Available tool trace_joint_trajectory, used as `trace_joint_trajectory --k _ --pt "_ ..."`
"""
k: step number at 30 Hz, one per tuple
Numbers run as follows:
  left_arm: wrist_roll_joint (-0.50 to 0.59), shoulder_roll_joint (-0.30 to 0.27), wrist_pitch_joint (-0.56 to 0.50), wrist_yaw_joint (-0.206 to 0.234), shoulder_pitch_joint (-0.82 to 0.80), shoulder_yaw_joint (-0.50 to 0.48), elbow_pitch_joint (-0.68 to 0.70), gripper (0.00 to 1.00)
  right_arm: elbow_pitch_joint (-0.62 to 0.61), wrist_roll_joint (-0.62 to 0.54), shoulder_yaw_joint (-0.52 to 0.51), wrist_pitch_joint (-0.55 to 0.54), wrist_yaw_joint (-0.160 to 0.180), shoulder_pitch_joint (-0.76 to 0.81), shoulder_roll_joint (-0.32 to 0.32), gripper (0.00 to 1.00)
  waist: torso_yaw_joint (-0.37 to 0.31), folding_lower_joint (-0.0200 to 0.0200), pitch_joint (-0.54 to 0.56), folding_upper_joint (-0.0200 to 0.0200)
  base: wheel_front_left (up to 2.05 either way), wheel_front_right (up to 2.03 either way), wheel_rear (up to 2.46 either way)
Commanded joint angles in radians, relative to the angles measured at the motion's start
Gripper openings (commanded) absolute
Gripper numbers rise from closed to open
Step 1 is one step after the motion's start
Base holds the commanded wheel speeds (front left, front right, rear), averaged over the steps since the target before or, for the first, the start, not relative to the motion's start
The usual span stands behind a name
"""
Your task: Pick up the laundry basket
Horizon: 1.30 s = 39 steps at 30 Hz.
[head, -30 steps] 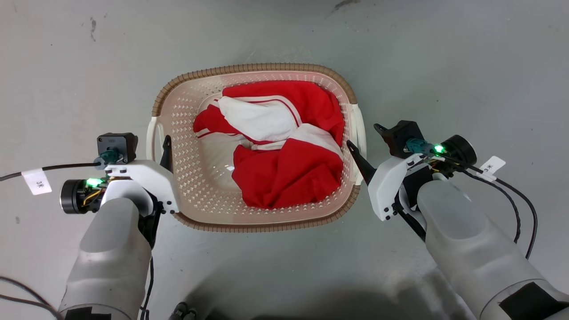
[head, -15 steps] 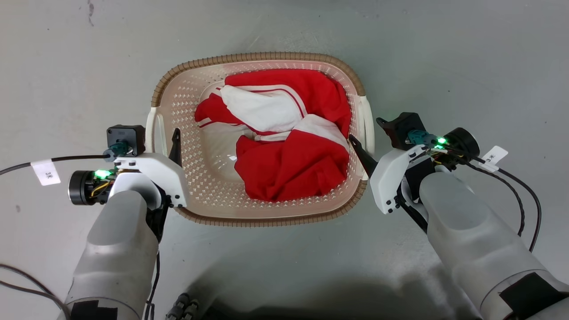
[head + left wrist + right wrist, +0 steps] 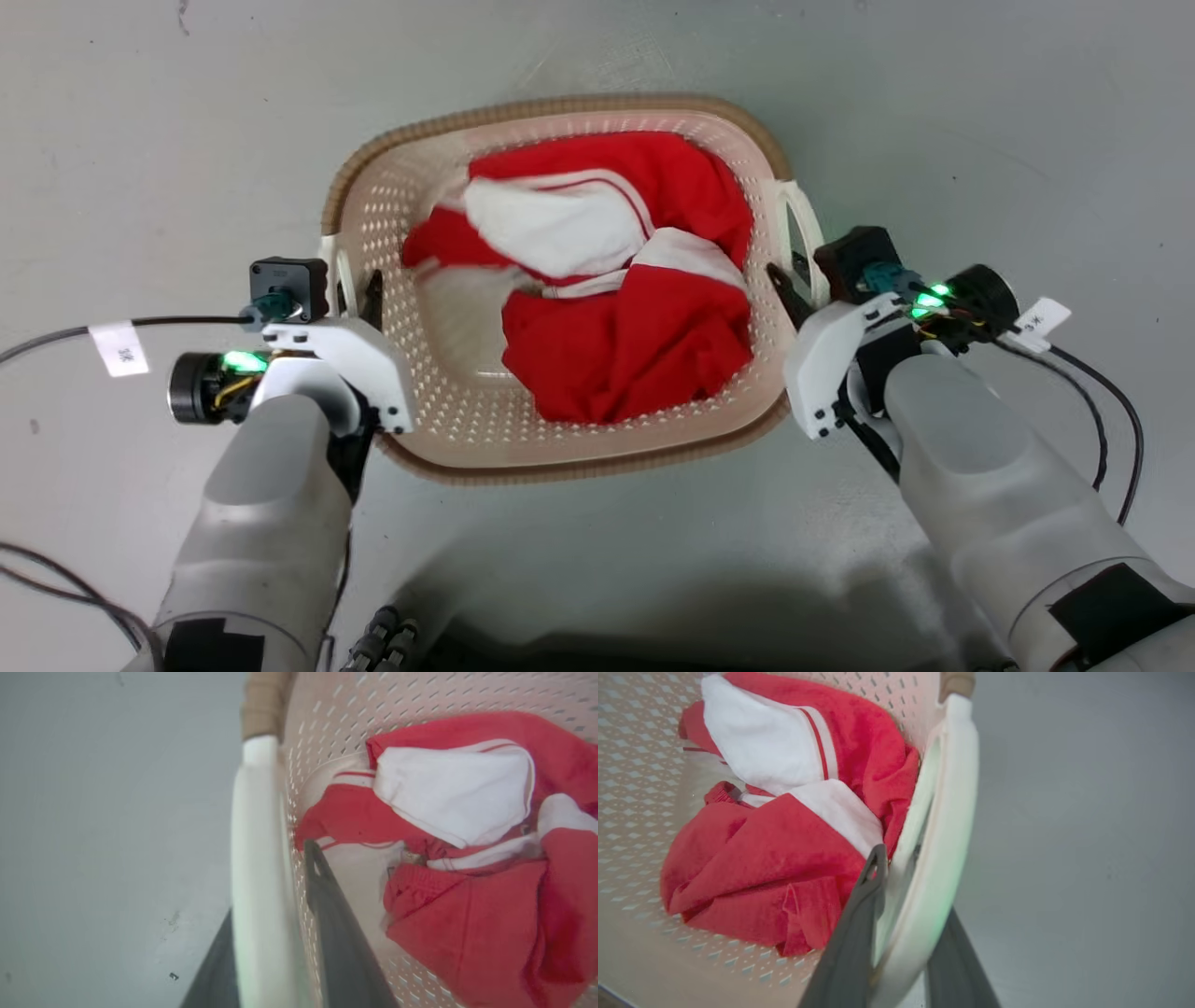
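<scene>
Now | laundry basket (image 3: 448, 411): red-white clothes (image 3: 635, 355) inside | left end effector (image 3: 362, 297), right end effector (image 3: 792, 285): clamped on handles (image 3: 257, 858)

Light is bright, even and diffuse, apparently from above, and the grey floor (image 3: 597, 56) shows no glare. A broad soft shadow (image 3: 653, 607) lies along the head view's bottom edge. There the basket (image 3: 560, 105) rim smears with motion blur, while the arms look sharp. Small green lamps (image 3: 241, 361) glow on both wrists. In the right wrist view a green tint falls on the handle (image 3: 941, 858). Both wrist views are soft, with the near fingers (image 3: 336, 938) and handles out of focus.
</scene>
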State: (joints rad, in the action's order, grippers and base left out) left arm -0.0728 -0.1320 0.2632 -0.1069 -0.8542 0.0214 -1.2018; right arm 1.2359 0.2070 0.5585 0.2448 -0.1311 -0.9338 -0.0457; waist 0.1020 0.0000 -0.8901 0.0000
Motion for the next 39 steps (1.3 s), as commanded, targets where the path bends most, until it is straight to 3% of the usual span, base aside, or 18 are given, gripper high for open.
trace_joint_trajectory --k 1,16,39 --pt "-0.001 -0.005 0.002 0.007 -0.011 0.000 -0.003 0.00 0.007 0.000 0.003 -0.003 0.001 -0.013 -0.008 0.00 -0.001 0.0000 0.001 0.0000 0.00 0.00 0.00" --pt "-0.013 -0.008 0.000 0.001 0.015 0.025 -0.035 0.00 -0.015 0.034 0.052 -0.012 -0.001 0.025 -0.008 0.00 -0.015 0.0000 0.083 0.0000 0.00 0.00 0.00" --pt "-0.056 -0.004 -0.056 -0.020 0.157 0.066 -0.084 0.00 -0.031 0.183 0.201 -0.117 -0.001 0.188 -0.007 0.00 -0.081 0.0000 0.419 0.0000 0.00 0.00 0.00"
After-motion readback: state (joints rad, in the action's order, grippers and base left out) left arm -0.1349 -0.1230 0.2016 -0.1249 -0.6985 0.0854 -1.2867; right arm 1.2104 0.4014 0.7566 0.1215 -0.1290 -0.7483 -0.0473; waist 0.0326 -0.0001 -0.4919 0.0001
